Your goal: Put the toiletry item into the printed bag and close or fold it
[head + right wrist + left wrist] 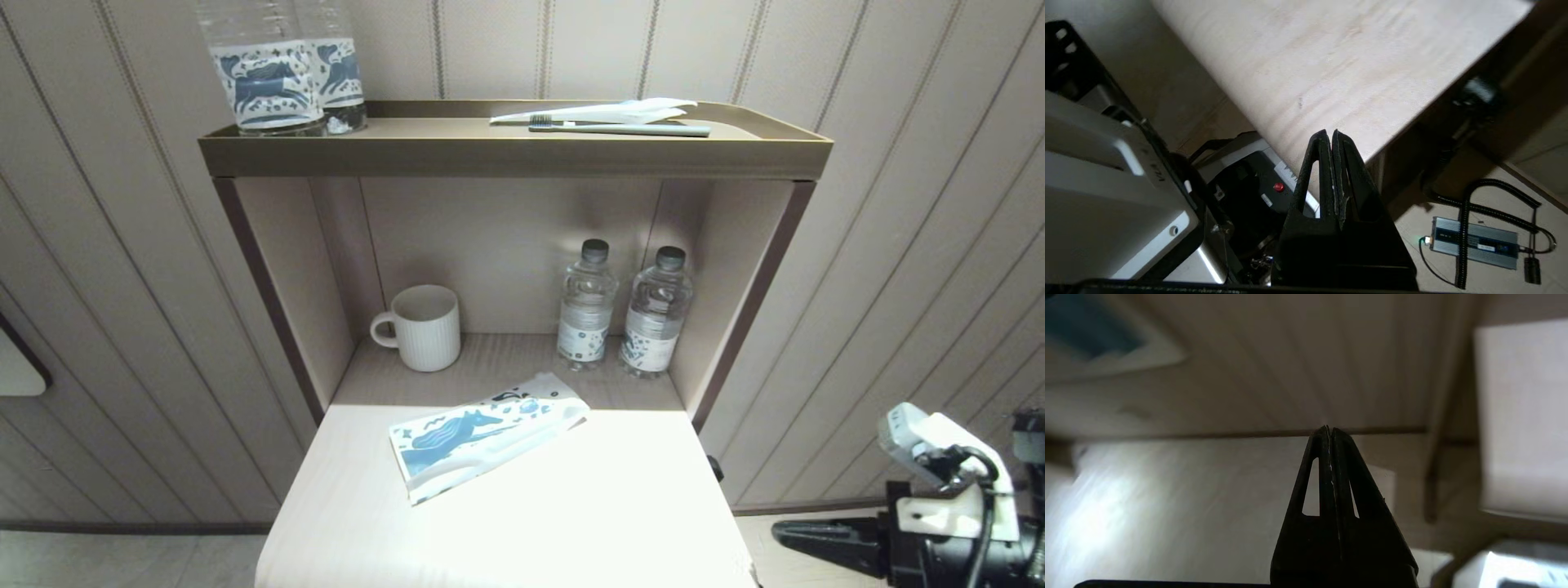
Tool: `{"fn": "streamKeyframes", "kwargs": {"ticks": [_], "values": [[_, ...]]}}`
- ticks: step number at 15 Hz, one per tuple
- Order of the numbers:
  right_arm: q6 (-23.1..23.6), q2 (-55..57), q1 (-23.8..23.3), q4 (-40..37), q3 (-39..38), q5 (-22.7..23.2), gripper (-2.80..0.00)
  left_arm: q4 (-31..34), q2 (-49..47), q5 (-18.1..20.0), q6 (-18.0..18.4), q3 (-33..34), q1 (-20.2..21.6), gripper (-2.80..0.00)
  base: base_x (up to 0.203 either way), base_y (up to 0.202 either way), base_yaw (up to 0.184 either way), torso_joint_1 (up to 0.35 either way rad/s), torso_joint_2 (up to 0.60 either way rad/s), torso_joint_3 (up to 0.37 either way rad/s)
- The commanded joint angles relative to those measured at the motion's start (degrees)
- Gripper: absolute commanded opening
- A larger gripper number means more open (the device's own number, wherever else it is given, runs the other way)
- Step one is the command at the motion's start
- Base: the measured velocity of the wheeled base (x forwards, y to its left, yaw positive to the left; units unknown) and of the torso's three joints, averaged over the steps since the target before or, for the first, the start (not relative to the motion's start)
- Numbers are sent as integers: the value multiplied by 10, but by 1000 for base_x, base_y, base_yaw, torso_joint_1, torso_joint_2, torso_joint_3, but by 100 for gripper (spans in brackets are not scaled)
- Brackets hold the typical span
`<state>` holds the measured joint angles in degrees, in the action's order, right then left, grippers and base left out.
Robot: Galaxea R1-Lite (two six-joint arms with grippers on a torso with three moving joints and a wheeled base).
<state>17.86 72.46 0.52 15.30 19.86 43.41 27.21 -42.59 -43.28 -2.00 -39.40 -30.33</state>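
The printed bag [482, 437] lies flat and slanted on the pale table [571, 506], near the mouth of the shelf niche; its blue horse print faces up. The toiletry item lies on the top shelf. My left gripper [1329, 428] is outside the head view; its wrist view shows both jaws pressed together on nothing, low over the floor and wall. My right gripper [780, 532] is moving low, off the table's right side. It is shut and empty [1330, 132], pointing towards the table's edge.
A white ribbed mug [424, 327] and two small water bottles [586, 302] [657, 312] stand in the niche. The top shelf [514, 155] carries two horse-label bottles [282, 69] and a grey-green toothbrush [629, 128] beside a white wrapper. A power brick [1474, 241] and cables lie on the floor.
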Motion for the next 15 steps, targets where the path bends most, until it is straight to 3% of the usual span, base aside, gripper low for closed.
{"fn": "streamKeyframes", "kwargs": {"ticks": [1,3,7,9,10,11,13,15], "values": [[-18,-91,-57,-1,-12,-23,-280,37,132,-22,-4,14,83,-280,0,0,0,0,0,0],[-37,-196,-105,-29,-24,-87,-280,70,188,9,-8,24,179,-280,0,0,0,0,0,0],[-49,-459,-135,-218,-31,-157,-280,103,265,205,-11,121,320,-280,0,0,0,0,0,0],[-55,-551,-147,-297,-48,-197,-280,78,293,258,-21,181,326,-280,0,0,0,0,0,0],[-58,-569,-153,-302,-77,-233,-280,35,323,276,-18,214,321,-280,0,0,0,0,0,0],[-58,-570,-155,-263,-115,-262,-280,-17,367,295,-4,247,316,-280,0,0,0,0,0,0],[-38,-567,-157,-83,-171,-300,-280,-139,423,369,52,324,310,-280,0,0,0,0,0,0],[-23,-566,-161,-41,-196,-344,-280,-151,426,452,72,345,307,-280,0,0,0,0,0,0]]}}
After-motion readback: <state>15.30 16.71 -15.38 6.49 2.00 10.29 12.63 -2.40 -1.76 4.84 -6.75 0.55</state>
